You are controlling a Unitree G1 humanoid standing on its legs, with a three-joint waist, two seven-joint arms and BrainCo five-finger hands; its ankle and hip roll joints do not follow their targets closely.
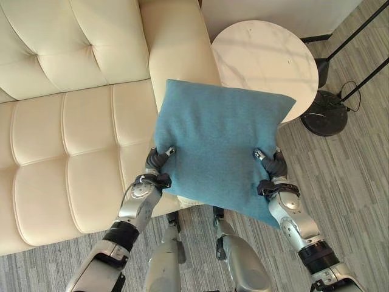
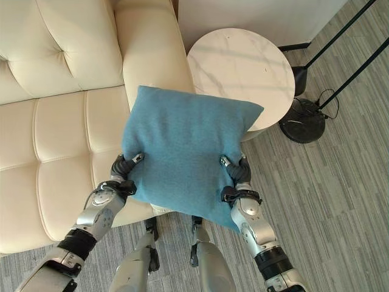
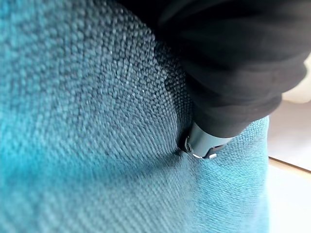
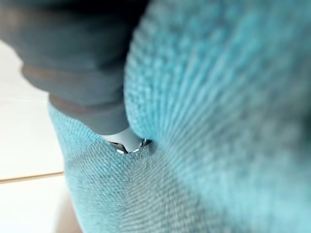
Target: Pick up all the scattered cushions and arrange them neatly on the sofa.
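Left eye view: both hands hold a blue cushion (image 1: 216, 143) up above the front edge of the cream sofa (image 1: 67, 140), beside its armrest. The left hand (image 1: 157, 163) pinches the cushion's lower left edge, the right hand (image 1: 273, 165) its lower right. A round white table (image 1: 267, 58) stands past the armrest. Left wrist view: the thumb (image 3: 201, 145) presses into the fabric. Right wrist view: the thumb (image 4: 127, 141) likewise digs into the cloth.

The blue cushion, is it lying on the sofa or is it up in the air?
Up in the air. The left hand and right hand pinch the blue cushion above the sofa edge.
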